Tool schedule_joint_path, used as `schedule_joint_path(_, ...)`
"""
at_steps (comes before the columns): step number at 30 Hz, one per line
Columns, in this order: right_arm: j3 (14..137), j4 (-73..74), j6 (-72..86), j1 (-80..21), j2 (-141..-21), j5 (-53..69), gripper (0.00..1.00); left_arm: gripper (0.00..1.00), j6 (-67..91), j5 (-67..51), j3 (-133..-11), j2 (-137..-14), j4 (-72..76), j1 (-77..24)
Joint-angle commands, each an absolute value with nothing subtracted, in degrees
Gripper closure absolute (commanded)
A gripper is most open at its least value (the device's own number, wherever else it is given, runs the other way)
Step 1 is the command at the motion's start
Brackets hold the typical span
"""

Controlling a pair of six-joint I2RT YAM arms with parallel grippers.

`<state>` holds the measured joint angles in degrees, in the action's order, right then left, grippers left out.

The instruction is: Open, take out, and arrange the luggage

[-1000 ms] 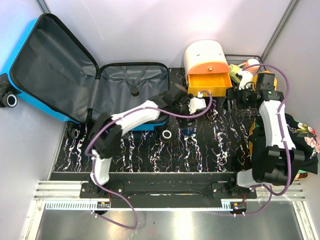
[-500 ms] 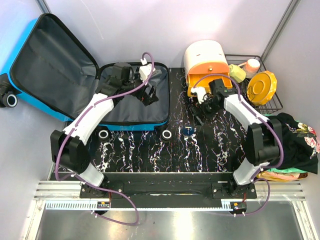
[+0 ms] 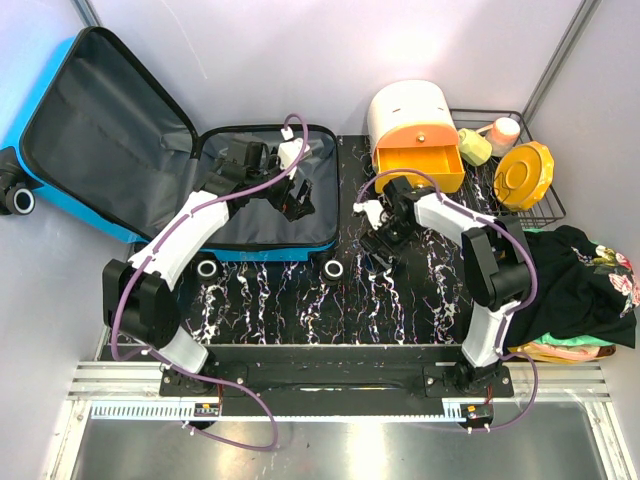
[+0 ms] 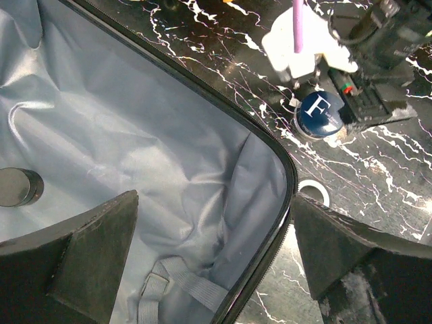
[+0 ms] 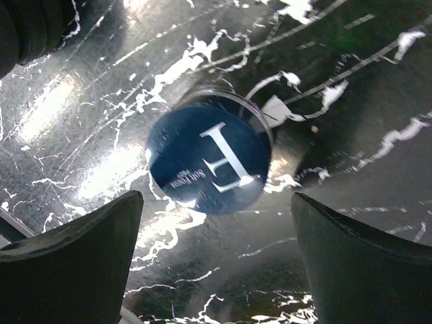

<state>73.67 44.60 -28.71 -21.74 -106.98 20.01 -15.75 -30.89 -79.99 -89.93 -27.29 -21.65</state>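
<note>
Mid-tabletop (image 3: 280, 300), the right gripper (image 5: 216, 260) hangs over a blue jar (image 5: 209, 158), jaws spread and holding nothing. Farther left, the left gripper (image 4: 216, 260) hovers, jaws spread, over the grey lining of the luggage (image 3: 120, 120), which lies open at the far left corner, lid leaning back.

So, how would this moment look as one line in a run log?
luggage: open | left claw: open, over grey lining | right claw: open, above dark-blue jar on table | held: nothing
</note>
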Motion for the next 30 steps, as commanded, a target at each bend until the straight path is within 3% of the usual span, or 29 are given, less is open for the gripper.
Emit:
schedule_joint_path(1, 75.76, 42.81, -28.65, -24.34, -108.19, 18.9, 0.0, 0.01, -15.03, -29.97, -80.24, -87.45, -24.61, -21.09)
schedule_joint_path(14, 74.53, 37.26, -26.98, -27.33, -109.43, 11.96, 0.02, 0.01, -14.94, -29.79, -79.98, -88.33, -24.08, -20.48)
schedule_joint_path(18, 73.83, 36.65, -26.98, -27.33, -108.2, 10.46, 0.21, 0.01, -14.85, -29.36, -80.24, -88.86, -23.91, -20.3)
schedule_joint_path(22, 72.6, 36.04, -26.72, -27.33, -106.35, 9.93, 0.27, 0.01, -14.59, -29.35, -80.6, -89.56, -23.47, -20.22)
schedule_joint_path(25, 72.25, 36.12, -26.98, -27.33, -105.74, 9.32, 0.41, 0.01, -14.33, -29.53, -81.21, -90.35, -23.38, -20.21)
schedule_joint_path(30, 74.0, 39.02, -27.42, -27.07, -103.1, 8.52, 0.45, 0.01, -14.33, -29.97, -82.26, -90.88, -23.47, -20.21)
